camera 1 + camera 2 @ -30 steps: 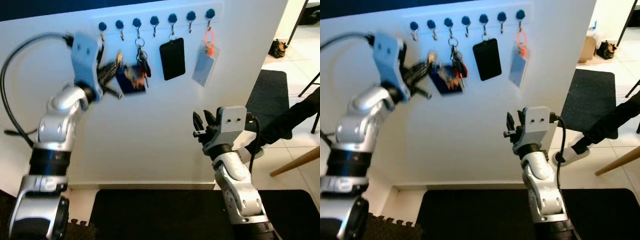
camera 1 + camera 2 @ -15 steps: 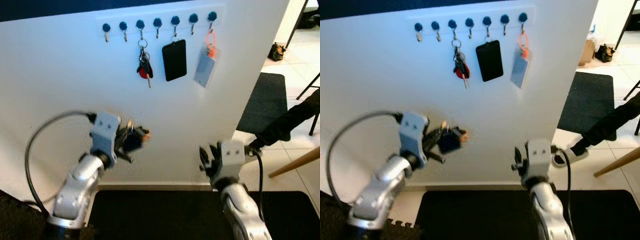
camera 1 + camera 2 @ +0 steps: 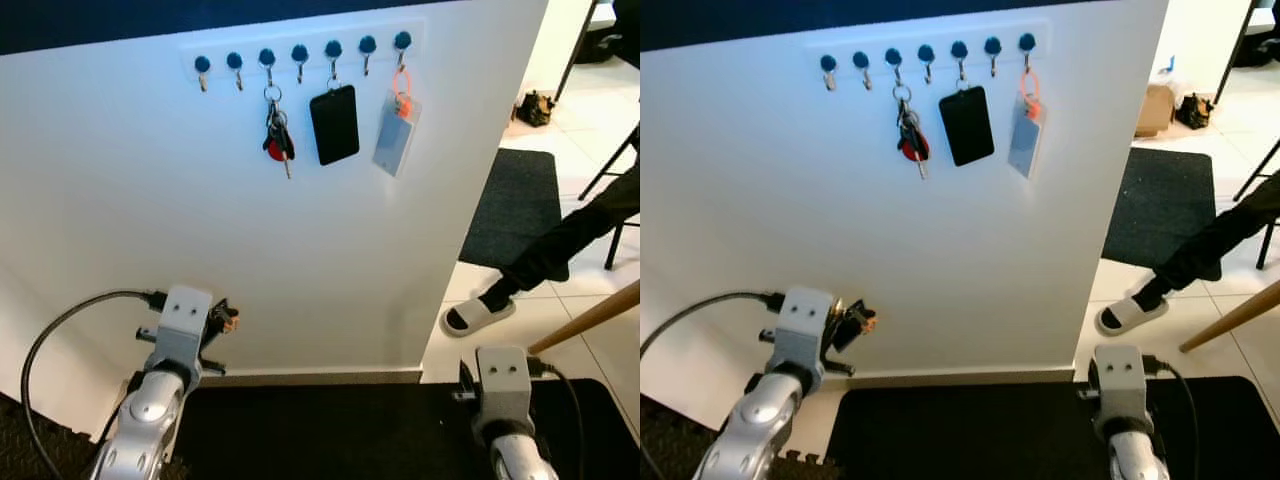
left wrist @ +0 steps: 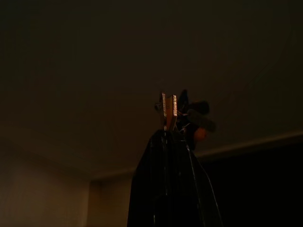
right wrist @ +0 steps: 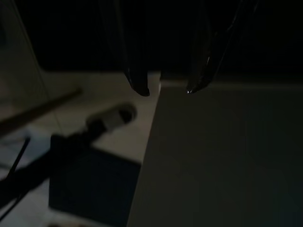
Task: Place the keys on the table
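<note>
- Left eye view: the left gripper (image 3: 218, 322) sat low before the white wall panel (image 3: 150, 200), its black fingers pressed together on a small bunch of keys with a dark fob and an orange bit (image 3: 224, 320), close to the skirting. The right gripper (image 3: 466, 380) hung low at the edge of the black floor mat (image 3: 330, 440); its fingers were hidden behind the silver wrist block, so whether they were apart could not be told here.
- Right eye view: a row of seven blue-knobbed hooks (image 3: 925, 55) ran along the top of the panel. Three carried something (the other four were bare): a second key bunch with a red tag (image 3: 910, 135), a flat black rectangular card holder (image 3: 966, 125), and a clear badge sleeve on an orange loop (image 3: 1023, 125). Off to the right, a person's dark-trousered leg and light slipper (image 3: 1132, 312) rested on the pale tiled floor beside a dark grey rug (image 3: 1160, 205).
- Left wrist view: very dark; the two fingers met at the tip, with brass key blades (image 4: 168, 106) and the fob poking out beyond them.
- Right wrist view: dim; the two black fingertips (image 5: 140, 87) stood apart with nothing between them, over the panel's edge.
</note>
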Tool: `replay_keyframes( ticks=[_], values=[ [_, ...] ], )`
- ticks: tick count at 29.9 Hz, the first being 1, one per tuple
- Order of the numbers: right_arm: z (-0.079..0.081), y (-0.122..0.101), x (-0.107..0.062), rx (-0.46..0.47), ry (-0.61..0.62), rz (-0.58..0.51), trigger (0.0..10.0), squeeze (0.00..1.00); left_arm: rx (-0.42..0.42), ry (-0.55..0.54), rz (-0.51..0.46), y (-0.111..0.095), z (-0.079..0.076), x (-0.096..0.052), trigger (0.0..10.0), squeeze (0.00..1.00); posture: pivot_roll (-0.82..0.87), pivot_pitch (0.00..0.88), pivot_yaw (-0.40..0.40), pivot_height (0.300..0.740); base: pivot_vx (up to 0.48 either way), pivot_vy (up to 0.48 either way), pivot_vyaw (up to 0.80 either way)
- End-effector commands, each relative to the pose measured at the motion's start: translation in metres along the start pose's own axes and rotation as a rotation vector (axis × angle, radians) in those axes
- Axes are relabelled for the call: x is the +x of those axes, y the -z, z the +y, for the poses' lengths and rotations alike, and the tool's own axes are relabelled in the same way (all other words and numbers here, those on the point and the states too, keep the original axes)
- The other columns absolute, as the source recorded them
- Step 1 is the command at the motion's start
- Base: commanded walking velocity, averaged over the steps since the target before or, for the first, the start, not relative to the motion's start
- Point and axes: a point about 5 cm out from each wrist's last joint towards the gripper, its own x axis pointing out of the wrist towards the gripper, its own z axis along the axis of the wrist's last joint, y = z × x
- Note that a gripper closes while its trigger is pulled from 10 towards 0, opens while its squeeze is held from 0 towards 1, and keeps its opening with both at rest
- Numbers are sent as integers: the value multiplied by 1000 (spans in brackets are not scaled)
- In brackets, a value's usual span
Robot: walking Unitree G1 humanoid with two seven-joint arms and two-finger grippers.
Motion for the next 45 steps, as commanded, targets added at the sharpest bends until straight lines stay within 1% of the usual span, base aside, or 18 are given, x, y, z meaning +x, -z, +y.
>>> replay_keyframes(
  ticks=[1,4,5,6,8,9,13,15,16,19,20,27,31,36,45],
  values=[
    [0,23,-8,-13,-9,70,10000,0,13,-44,46,16,5,-6,10000,0,26,215,106,740,0,0,0],
    [2,41,-14,-25,-20,120,10000,0,37,-55,85,30,7,-11,10000,0,29,208,103,740,0,0,0],
    [2,44,-16,-32,-27,130,10000,0,48,-53,96,34,7,-13,10000,0,29,208,103,740,0,0,0],
    [2,44,-16,-32,-27,130,10000,0,48,-53,96,34,7,-13,10000,0,29,208,103,740,0,0,0],
    [5,53,-20,-26,-52,156,10000,0,45,-51,138,47,7,-18,10000,0,33,203,100,740,0,0,0],
    [5,53,-20,-26,-52,156,10000,0,45,-51,138,47,7,-18,10000,0,33,203,100,740,0,0,0],
    [8,65,-24,-33,-67,180,10000,0,39,-65,224,74,3,-28,10000,0,37,188,93,740,0,0,0],
    [8,66,-23,-27,-64,178,10000,0,31,-71,239,78,2,-30,10000,0,39,189,90,740,0,0,0],
    [10,66,-22,-19,-64,170,10000,0,27,-61,250,82,-2,-33,10000,0,41,190,89,740,0,0,0],
    [13,65,-21,-16,-72,163,10000,0,26,-54,250,83,-5,-34,10000,0,45,194,87,740,0,0,0],
    [19,65,-21,-11,-93,157,10000,0,23,-54,239,81,-6,-34,10000,0,50,194,83,740,0,0,0],
    [26,65,-19,-2,-105,152,10000,0,43,-60,225,80,-7,-31,10000,0,54,188,87,740,0,0,0],
    [27,65,-18,1,-103,149,10000,0,40,-57,214,78,-8,-28,10000,0,51,185,88,740,0,0,0],
    [25,66,-17,3,-92,143,10000,0,38,-59,201,75,-8,-25,10000,0,44,183,91,740,-278,0,0],
    [24,67,-17,-1,-90,141,10000,0,32,-61,195,74,-9,-24,10000,0,46,186,90,740,-311,0,0]
  ],
)
